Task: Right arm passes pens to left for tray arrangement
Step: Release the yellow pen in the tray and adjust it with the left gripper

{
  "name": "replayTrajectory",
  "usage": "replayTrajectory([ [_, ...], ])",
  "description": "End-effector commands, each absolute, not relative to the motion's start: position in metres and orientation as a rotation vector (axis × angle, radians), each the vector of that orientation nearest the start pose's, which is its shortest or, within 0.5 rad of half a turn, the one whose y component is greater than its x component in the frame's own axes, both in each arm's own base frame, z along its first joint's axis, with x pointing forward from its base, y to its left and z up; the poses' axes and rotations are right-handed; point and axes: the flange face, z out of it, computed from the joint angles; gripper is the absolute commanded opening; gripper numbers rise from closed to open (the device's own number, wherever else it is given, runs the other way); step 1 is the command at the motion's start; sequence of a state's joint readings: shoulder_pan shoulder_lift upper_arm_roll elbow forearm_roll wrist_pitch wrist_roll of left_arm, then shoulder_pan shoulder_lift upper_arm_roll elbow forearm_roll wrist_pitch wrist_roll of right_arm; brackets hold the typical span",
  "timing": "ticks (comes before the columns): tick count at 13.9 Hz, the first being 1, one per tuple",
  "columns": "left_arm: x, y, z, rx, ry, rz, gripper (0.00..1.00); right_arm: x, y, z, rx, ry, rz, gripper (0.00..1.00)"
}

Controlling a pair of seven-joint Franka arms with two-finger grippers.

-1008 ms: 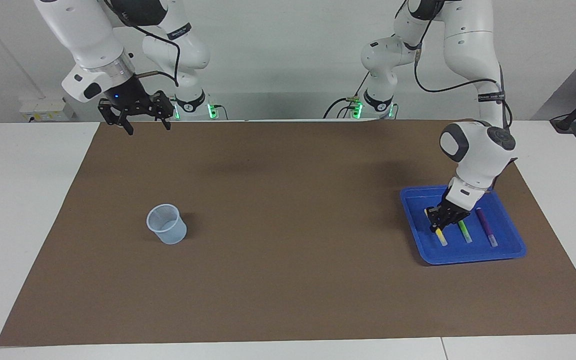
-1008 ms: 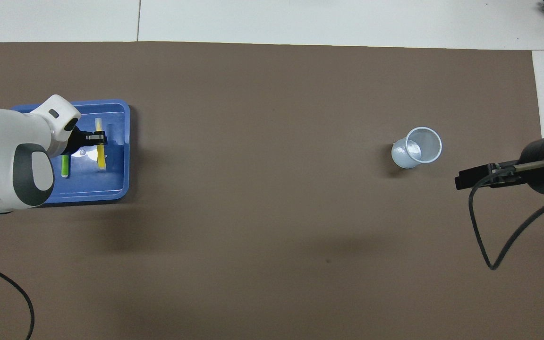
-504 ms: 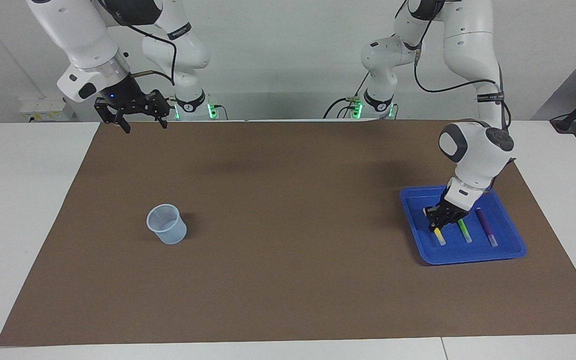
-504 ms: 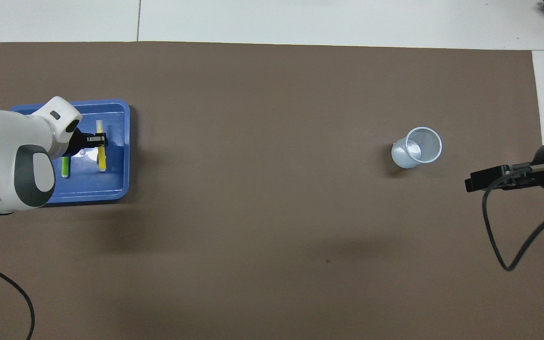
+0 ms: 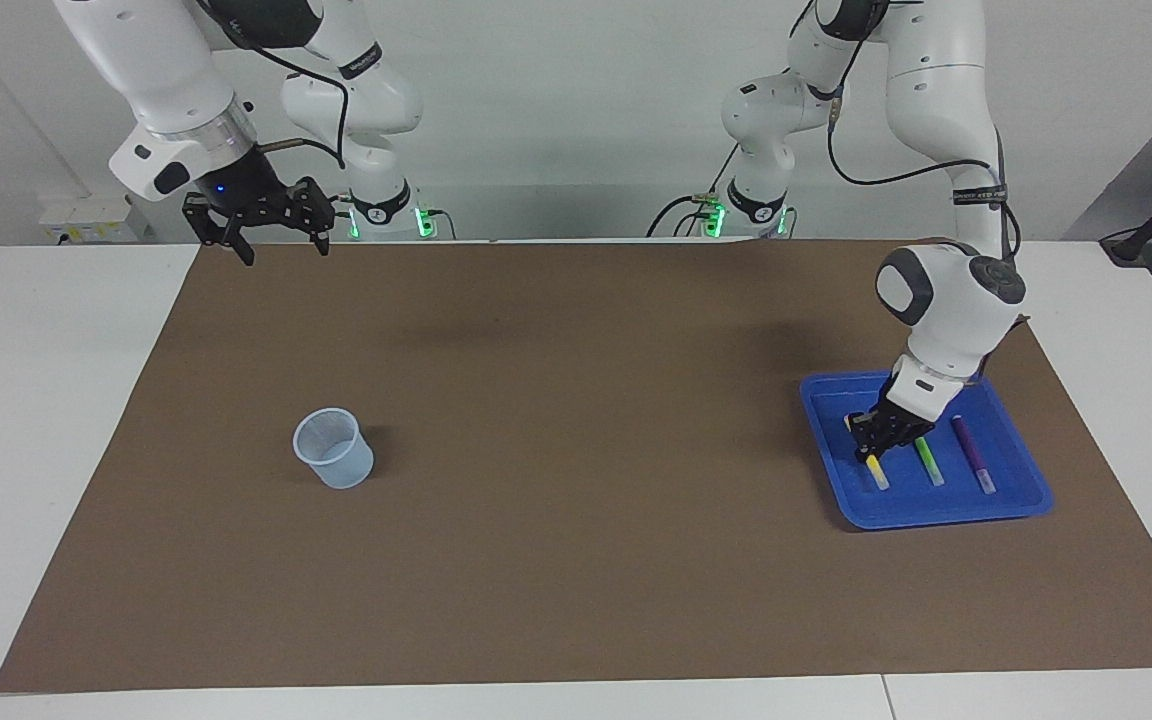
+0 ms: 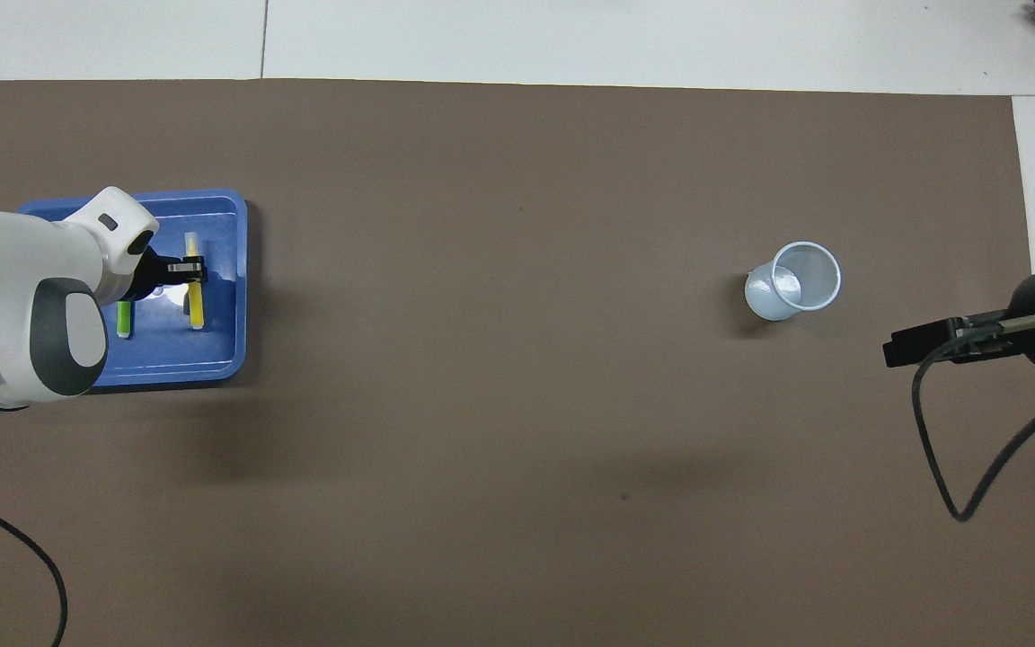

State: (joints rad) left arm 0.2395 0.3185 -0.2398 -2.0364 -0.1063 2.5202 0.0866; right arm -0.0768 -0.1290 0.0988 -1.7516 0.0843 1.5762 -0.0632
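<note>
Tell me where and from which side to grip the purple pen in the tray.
Grip the purple pen at mid-barrel from straight above, fingers across its width. It lies flat in the blue tray, apart from the green pen, so both long sides look free; the rim likely hinders a low approach.

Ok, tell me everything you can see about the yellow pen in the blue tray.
The yellow pen is a slim marker with a bright yellow barrel and a white end cap. It lies in the blue tray, at the edge of the row toward the table's middle, beside the green pen, roughly parallel to it and apart from it. The left gripper is shut on its middle, covering part of the barrel.
</note>
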Motion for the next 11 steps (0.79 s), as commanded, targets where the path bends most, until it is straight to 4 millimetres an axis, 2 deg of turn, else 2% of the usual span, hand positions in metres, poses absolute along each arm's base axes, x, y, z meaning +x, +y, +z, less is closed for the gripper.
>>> replayTrajectory([
  [1,0.602,0.013,0.304,-3.256,-0.041,-0.21,0.0,0.511,0.022,0.608,-3.091,-0.144,0.042,1.0],
  [6,0.599,0.012,0.304,-3.261,-0.046,-0.156,0.0,0.511,0.021,0.607,-3.089,-0.141,0.039,1.0],
  [7,0.599,0.012,0.305,-3.261,-0.069,-0.158,0.04,0.51,0.022,0.603,-3.089,-0.14,0.047,1.0],
  [10,0.599,0.009,0.304,-3.261,-0.182,-0.149,0.36,0.511,0.021,0.6,-3.09,-0.136,0.03,1.0],
  [11,0.6,0.008,0.305,-3.261,-0.189,-0.154,0.51,0.511,0.017,0.595,-3.091,-0.121,0.042,1.0],
])
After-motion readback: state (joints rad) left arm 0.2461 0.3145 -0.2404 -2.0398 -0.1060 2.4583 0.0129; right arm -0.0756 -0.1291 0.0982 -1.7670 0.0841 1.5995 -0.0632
